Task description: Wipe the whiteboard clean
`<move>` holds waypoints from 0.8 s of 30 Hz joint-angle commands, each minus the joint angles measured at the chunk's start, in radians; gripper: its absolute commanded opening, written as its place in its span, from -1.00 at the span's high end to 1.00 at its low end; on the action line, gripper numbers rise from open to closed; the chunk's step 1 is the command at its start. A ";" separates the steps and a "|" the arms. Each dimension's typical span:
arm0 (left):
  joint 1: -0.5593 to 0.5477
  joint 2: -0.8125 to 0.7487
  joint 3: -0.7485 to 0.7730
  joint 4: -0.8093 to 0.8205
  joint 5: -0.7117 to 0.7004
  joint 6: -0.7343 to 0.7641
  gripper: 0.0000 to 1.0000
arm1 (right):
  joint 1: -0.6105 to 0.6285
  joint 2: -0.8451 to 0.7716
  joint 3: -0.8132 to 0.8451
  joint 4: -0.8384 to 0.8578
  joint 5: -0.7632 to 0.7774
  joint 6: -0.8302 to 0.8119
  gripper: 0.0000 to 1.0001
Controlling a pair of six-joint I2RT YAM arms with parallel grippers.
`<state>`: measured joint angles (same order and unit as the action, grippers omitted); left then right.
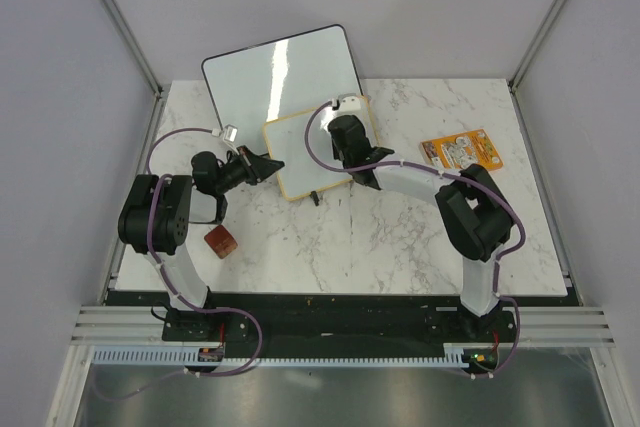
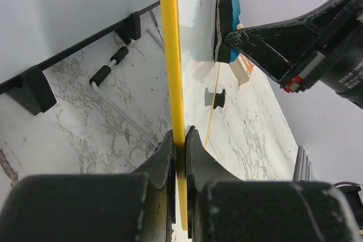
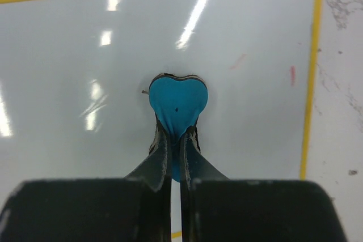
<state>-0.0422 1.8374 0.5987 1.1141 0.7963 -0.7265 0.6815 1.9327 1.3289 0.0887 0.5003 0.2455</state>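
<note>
**Right gripper wipes while left gripper holds the board**

Right gripper is closed on a blue heart-shaped eraser, and the eraser presses flat on the white face of the whiteboard. The left gripper is closed on the yellow frame at the board's left edge. The board sits in the middle of the table, just beside a bigger black-framed board. It seems to stand steeply upright, though this is hard to tell.

Most of the face looks clean. Two faint red marks show near the right frame, so the wiping is probably almost done. To do it well, the right arm should slide the eraser sideways over these marks with light, even pressure. A strong push could twist the board out of the left grip.
</note>
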 commanded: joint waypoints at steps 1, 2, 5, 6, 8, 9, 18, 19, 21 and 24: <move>0.001 0.013 -0.010 -0.010 -0.023 0.082 0.96 | 0.082 0.048 0.101 -0.003 -0.126 -0.029 1.00; 0.001 0.014 -0.011 -0.010 -0.022 0.082 0.96 | 0.088 0.055 0.113 -0.012 -0.111 -0.026 1.00; 0.001 0.011 -0.013 -0.010 -0.023 0.082 0.97 | 0.078 0.084 0.145 -0.033 -0.088 0.001 1.00; 0.001 0.011 -0.013 -0.010 -0.022 0.082 0.96 | 0.072 0.087 0.151 -0.043 -0.080 0.008 1.00; 0.001 0.011 -0.013 -0.008 -0.022 0.082 0.97 | 0.040 0.089 0.158 -0.061 -0.072 0.035 1.00; 0.001 0.011 -0.013 -0.008 -0.020 0.082 0.97 | 0.026 0.084 0.155 -0.066 -0.072 0.046 1.00; 0.001 0.011 -0.013 -0.008 -0.023 0.082 0.96 | -0.163 0.037 0.047 -0.073 -0.127 0.110 1.00; 0.001 0.010 -0.013 -0.008 -0.020 0.082 0.97 | -0.177 0.034 0.040 -0.079 -0.137 0.115 1.00; 0.001 0.011 -0.013 -0.008 -0.022 0.082 0.96 | -0.178 0.028 0.009 -0.081 -0.137 0.120 1.00; 0.001 0.011 -0.013 -0.011 -0.022 0.082 0.96 | -0.180 0.029 -0.034 -0.076 -0.128 0.138 1.00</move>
<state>-0.0418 1.8385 0.5980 1.1126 0.7963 -0.7269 0.4969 1.9465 1.3663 0.0757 0.3580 0.3641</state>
